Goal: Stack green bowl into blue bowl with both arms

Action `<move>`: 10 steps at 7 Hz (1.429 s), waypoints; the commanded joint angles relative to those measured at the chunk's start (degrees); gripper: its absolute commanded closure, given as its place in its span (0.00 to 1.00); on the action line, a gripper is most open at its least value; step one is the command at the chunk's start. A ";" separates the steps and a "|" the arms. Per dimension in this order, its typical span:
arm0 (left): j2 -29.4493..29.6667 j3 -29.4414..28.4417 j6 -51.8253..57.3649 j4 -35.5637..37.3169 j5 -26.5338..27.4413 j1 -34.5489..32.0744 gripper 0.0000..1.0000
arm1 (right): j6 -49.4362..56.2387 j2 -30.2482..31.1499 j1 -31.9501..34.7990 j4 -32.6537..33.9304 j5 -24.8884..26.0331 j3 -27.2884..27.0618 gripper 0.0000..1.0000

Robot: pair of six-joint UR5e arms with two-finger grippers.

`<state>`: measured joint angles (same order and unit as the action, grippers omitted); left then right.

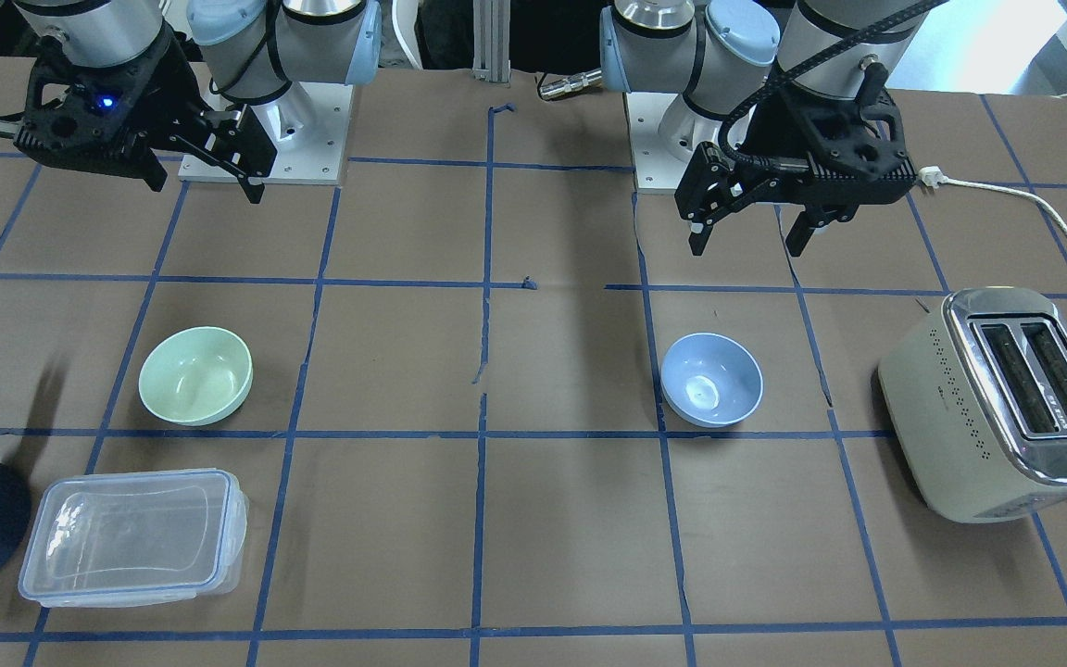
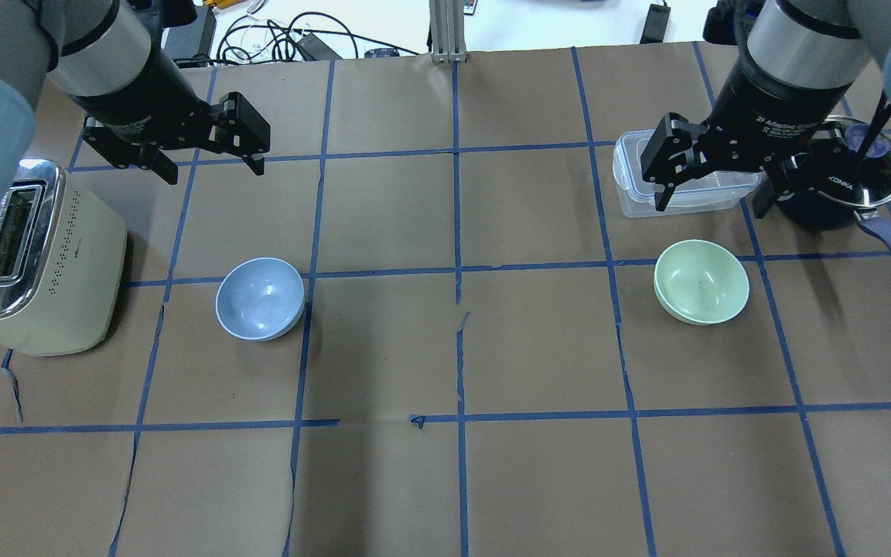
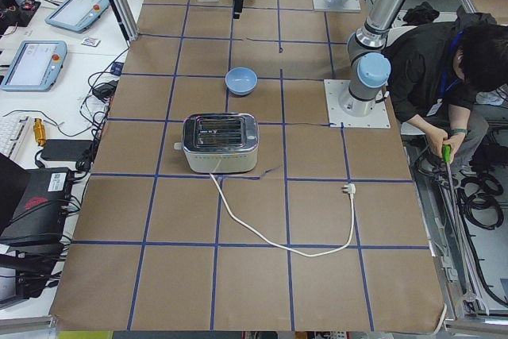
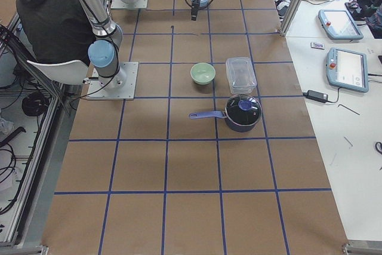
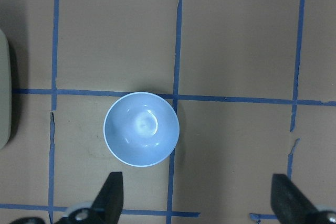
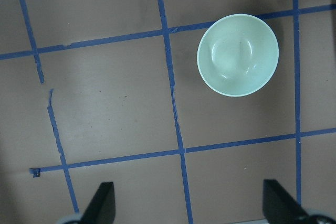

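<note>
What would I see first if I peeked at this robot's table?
Two little bowls sit far apart on the brown table: the blue bowl on the robot's left side and the green bowl on its right. Over the table hang the left claw and the right claw, both wide open and empty. A shiny cream toaster stands at the left end, near the blue bowl.

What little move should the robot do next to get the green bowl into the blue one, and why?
Probably the right tool should glide over the green bowl and lower toward its rim. That tool hangs open and empty above the table; the green bowl sits upright nearby, off-centre in its wrist view. The blue bowl stands apart, near the left tool.
</note>
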<state>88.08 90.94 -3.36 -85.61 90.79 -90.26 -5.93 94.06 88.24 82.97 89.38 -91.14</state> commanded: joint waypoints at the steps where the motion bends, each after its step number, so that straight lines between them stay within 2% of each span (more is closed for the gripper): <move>1: -0.02 0.03 0.02 0.00 0.00 0.00 0.00 | -0.05 -0.10 0.00 0.18 0.00 -0.09 0.00; 4: 0.16 -0.06 -0.07 0.00 0.00 0.00 0.00 | -0.14 -0.02 0.09 2.10 0.00 -0.18 0.00; 6: 0.16 -0.06 0.11 0.00 0.09 0.08 0.00 | -0.22 0.85 0.18 5.70 0.00 -3.15 0.00; 10: -0.10 0.02 0.20 -0.08 0.00 0.08 0.00 | -0.31 1.74 0.09 5.36 0.00 -3.17 0.00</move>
<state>88.06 90.92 -3.15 -85.68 90.86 -90.20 -6.25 95.77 88.37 88.51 89.35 -94.35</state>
